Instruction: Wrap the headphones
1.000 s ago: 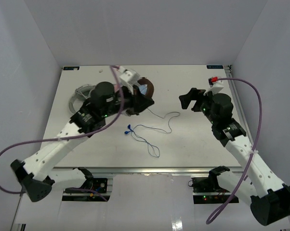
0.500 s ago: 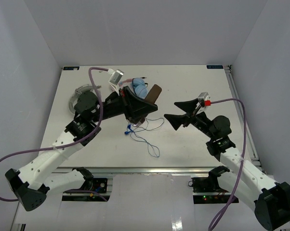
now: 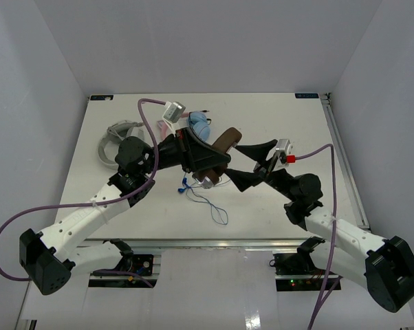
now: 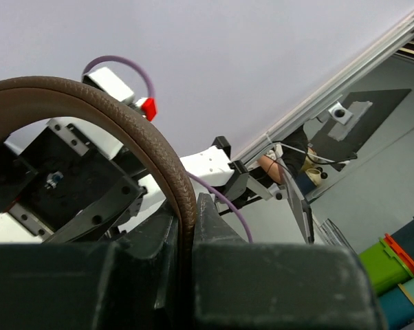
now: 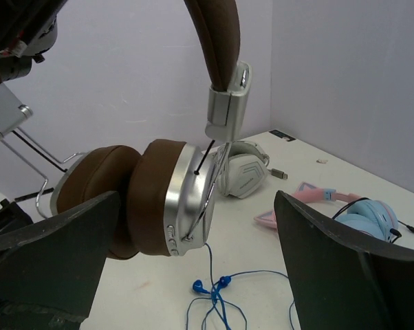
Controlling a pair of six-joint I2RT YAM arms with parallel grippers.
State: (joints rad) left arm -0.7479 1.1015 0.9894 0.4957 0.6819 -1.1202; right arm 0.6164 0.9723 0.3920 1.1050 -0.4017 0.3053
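Left gripper (image 3: 205, 162), just left of centre in the top view: clamped on the dark brown headband of the headphones (image 3: 224, 142). In the left wrist view, same grasp at bottom centre, with the headband (image 4: 124, 113) arcing from the upper left down into the tight slit between the two dark fingers (image 4: 124, 282).

Right gripper (image 3: 252, 165), just right of the headphones in the top view: spread wide, holding nothing, pointing toward the upper left of the frame. In the right wrist view, one dark finger (image 5: 56, 254) in each lower corner, and between them, apart from both, the two ear cups.

Headphones (image 5: 183, 199) themselves: held up off the worktop (image 3: 296, 130), headband at the top of the right wrist view, brown pads and silver cups hanging side by side below it. From the lower cup, a thin blue cable (image 5: 212, 287) dropping to the worktop and lying there in loose loops; in the top view, those loops (image 3: 214, 206) trailing toward the lower middle of the frame.

Farther out on the worktop: a pink cat-ear pair with light blue cups (image 3: 199, 126) just above the left gripper in the top view, and a grey-white pair (image 3: 117, 137) near the left edge. In the right wrist view, the pink pair (image 5: 358, 213) at the right, the grey-white pair (image 5: 243, 168) behind the hanging cups.
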